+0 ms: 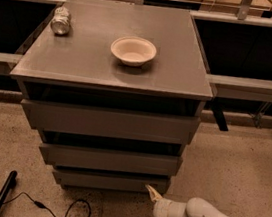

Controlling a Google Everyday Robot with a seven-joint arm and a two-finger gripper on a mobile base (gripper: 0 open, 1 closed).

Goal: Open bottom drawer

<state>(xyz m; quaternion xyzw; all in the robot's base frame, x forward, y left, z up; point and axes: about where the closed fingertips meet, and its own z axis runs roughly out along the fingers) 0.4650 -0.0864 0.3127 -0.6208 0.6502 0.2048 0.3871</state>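
Note:
The bottom drawer (108,180) is the narrowest dark grey flat front, lowest of three in the grey cabinet, and it sits nearly flush under the middle drawer (108,158). My gripper (150,210) is low near the floor, just right of and in front of the bottom drawer's right end. Its two yellowish fingers are spread apart, the upper fingertip (151,190) close to the drawer's lower right corner. It holds nothing.
The top drawer (108,121) is the widest front. On the cabinet top (92,59) stand a white bowl (133,50) and a lying can (61,20). A black cable (51,208) and a black bar (3,194) lie on the floor at left. Dark bins flank the cabinet.

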